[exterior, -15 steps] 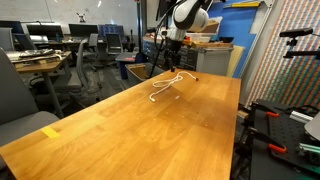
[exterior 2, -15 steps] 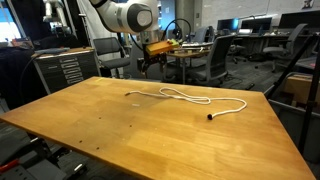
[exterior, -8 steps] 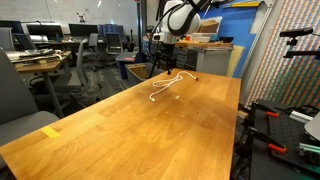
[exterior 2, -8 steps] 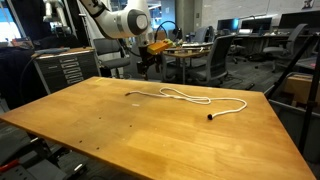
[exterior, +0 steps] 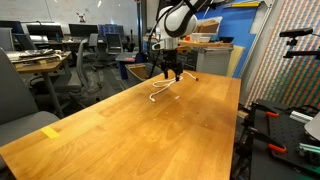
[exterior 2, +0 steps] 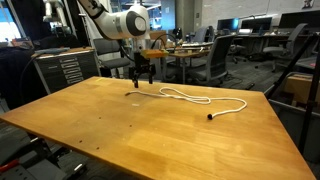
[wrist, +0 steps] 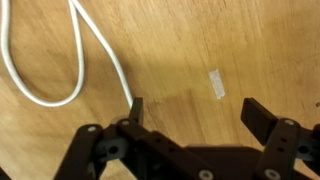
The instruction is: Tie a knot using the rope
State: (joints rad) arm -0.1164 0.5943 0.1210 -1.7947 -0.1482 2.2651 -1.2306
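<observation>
Gripper (wrist: 193,108) wide open and empty — low over the wooden table (exterior: 150,130), right beside the white rope (wrist: 46,102)

Warm honey-coloured wooden table (exterior: 150,130), smooth, fine-grained, with a soft satin sheen. White rope (wrist: 48,103), smooth and faintly glossy, like plastic-sheathed cord. Gripper (wrist: 193,110) in matt black, hard plastic or metal by the look. Arm (exterior 2: 125,22) shelled in glossy white plastic. Small pale strip of tape (wrist: 216,84), papery and matt, on the wood.

Gripper (exterior: 168,74) with jaws apart, low over white rope (exterior: 160,90), on wooden table (exterior: 140,130)
</observation>
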